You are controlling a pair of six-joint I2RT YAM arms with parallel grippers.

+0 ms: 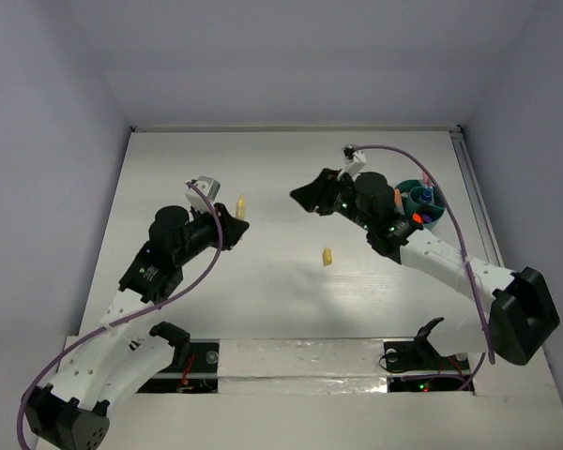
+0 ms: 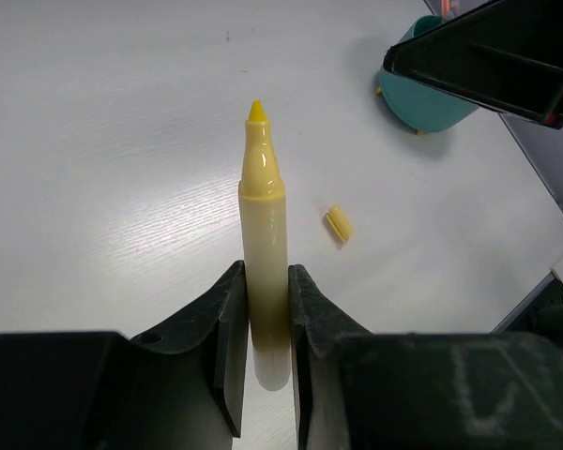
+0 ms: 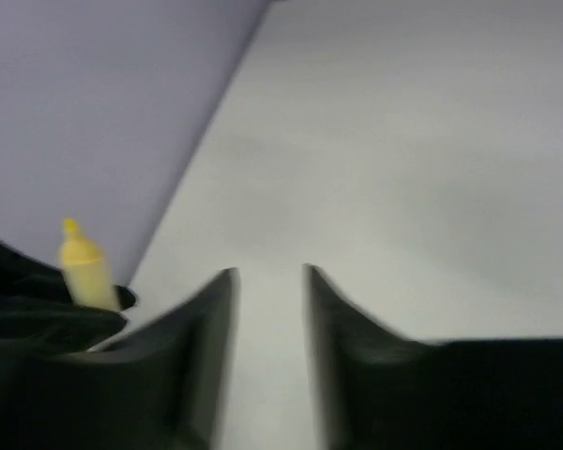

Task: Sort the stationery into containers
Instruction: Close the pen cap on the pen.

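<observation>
My left gripper (image 2: 266, 272) is shut on a yellow marker (image 2: 265, 234), uncapped, its tip pointing away from the wrist; the top view shows the same yellow marker (image 1: 241, 203) sticking out of the left gripper (image 1: 235, 223). A small yellow cap (image 1: 327, 256) lies on the table between the arms, and the left wrist view shows that cap (image 2: 339, 224) too. The teal container (image 1: 422, 204) stands at the right with several pens in it, partly hidden by the right arm. My right gripper (image 1: 302, 198) hangs over the table's middle, open with nothing between its fingers (image 3: 206, 319).
White walls close in the table at the left, back and right. A taped strip (image 1: 300, 361) runs along the near edge between the arm bases. The teal container (image 2: 422, 94) shows at the upper right of the left wrist view, behind the right arm's dark body (image 2: 497, 56).
</observation>
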